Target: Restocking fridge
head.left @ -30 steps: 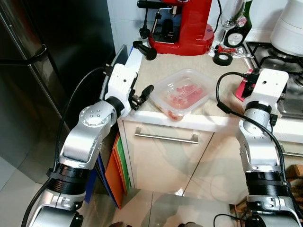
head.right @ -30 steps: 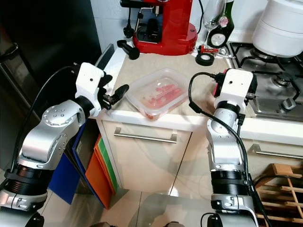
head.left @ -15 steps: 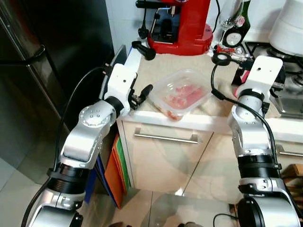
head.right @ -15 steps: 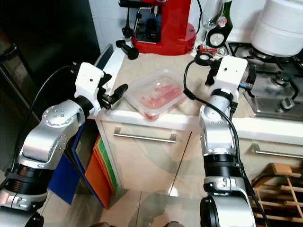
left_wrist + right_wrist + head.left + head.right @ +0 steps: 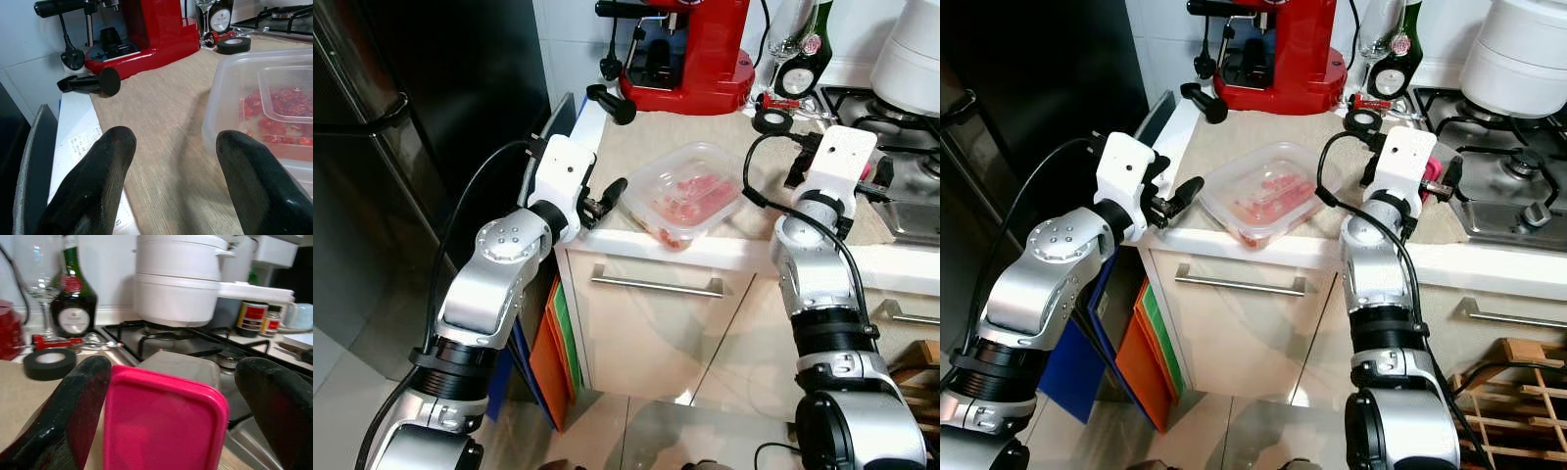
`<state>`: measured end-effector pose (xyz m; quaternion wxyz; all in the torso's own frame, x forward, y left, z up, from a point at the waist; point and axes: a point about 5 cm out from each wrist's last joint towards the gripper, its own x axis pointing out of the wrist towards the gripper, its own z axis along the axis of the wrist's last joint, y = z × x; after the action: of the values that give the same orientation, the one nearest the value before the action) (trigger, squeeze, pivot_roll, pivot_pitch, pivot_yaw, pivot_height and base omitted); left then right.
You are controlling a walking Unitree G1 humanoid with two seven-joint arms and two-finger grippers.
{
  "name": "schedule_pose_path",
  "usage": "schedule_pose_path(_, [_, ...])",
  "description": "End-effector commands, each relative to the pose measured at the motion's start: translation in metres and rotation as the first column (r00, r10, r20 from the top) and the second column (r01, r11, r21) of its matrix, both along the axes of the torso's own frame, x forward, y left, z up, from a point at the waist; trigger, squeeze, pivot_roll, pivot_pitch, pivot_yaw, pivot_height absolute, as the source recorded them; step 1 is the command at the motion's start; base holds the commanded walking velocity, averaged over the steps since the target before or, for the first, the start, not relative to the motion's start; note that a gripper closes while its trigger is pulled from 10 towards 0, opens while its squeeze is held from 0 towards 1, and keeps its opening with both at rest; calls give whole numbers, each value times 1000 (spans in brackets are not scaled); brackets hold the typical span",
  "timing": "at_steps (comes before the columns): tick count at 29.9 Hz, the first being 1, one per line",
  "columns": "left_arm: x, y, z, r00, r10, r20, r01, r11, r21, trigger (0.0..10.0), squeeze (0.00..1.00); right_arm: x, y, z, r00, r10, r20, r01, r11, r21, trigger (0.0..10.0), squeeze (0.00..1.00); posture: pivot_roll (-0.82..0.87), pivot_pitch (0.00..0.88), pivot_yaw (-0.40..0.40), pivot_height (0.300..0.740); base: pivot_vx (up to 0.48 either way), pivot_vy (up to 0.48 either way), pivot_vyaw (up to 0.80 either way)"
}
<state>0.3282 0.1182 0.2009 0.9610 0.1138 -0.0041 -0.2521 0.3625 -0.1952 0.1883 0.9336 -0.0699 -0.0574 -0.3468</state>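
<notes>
Clear tub (image 5: 685, 193) of red food on the desk (image 5: 636, 147), between two robot hands.
The left hand (image 5: 606, 197), fingers spread and released, sits just beside the tub at the desk's edge. The right hand (image 5: 171, 406), also spread wide, frames a pink lid (image 5: 164, 423) near the stove (image 5: 195, 345). A red coffee machine (image 5: 690, 49) stands behind.
</notes>
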Motion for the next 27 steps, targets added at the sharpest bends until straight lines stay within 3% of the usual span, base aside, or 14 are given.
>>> schedule_pose_path(1, [1,3,5,1000,8,17,-9,1000,12,10000,0,1,-6,3,999,-37,6,37,999,8,10000,0,26,0,17,740,0,0,0])
schedule_pose_path(12, [2,5,6,1000,10,17,-11,1000,25,10000,0,1,-12,-20,995,-59,-76,67,992,103,10000,0,20,0,15,740,0,0,0])
schedule_pose_path(22, [1,5,6,1000,8,16,-9,1000,24,10000,0,-5,-22,-32,991,-68,-116,78,994,83,10000,0,17,0,13,740,0,0,0])
schedule_pose_path(23, [2,5,6,1000,7,15,-8,1000,28,10000,0,-4,-20,-37,989,-63,-135,77,992,102,9412,0,18,0,15,740,0,0,0])
schedule_pose_path(25, [2,6,6,1000,7,15,-7,1000,30,10000,0,-4,-20,-39,988,-60,-141,76,991,112,9412,0,19,0,17,740,0,0,0])
schedule_pose_path(26, [2,6,6,1000,6,15,-7,1000,30,10000,0,-4,-19,-40,989,-51,-142,69,989,127,0,0,19,0,17,740,0,0,0])
schedule_pose_path(27, [3,6,7,1000,6,18,-7,999,32,10000,0,-3,-18,-41,990,-32,-137,54,986,157,0,0,22,0,17,740,0,0,0])
